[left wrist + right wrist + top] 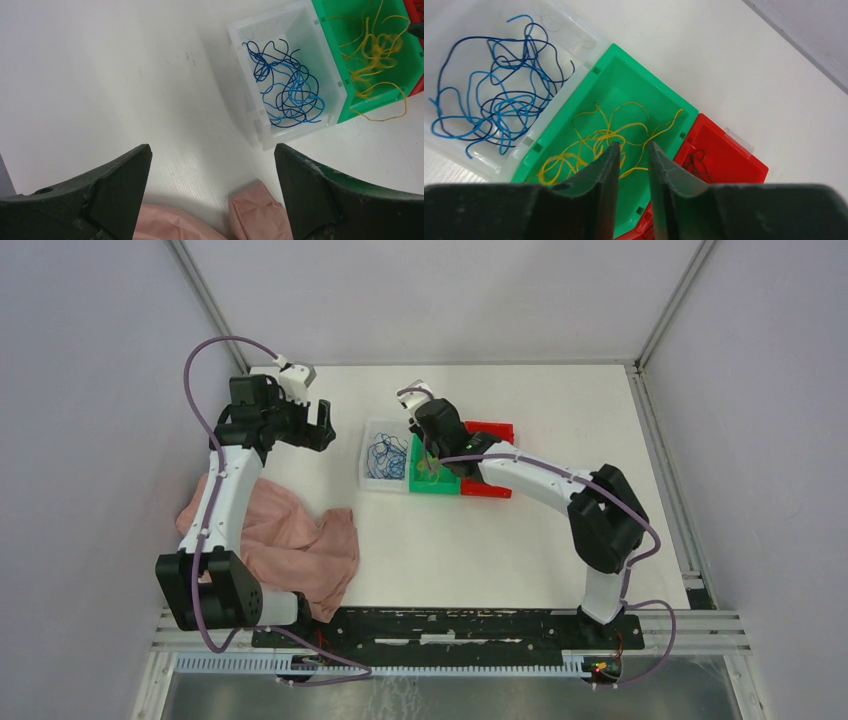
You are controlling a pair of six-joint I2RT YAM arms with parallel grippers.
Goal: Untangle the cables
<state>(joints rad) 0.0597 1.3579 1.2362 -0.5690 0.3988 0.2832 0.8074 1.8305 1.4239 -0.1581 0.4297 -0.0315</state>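
The cables lie sorted in three bins side by side. Blue ones (499, 100) (290, 90) (383, 457) fill the clear bin (574, 37), yellow ones (589, 145) (375, 50) the green bin (624, 85), and dark ones (696, 162) the red bin (734, 165). One yellow wire (390, 117) hangs over the green bin's edge onto the table. My right gripper (634, 145) (428, 455) hovers over the green bin, jaws a narrow gap apart, nothing gripped. Left of the bins, my left gripper (212, 150) (322, 427) is wide open and empty above bare table.
A crumpled pink cloth (300, 545) (260, 215) lies by the left arm's base, its corner just below the left fingers. The bins stand at the table's middle back. Grey walls enclose the white table (480, 550) on three sides.
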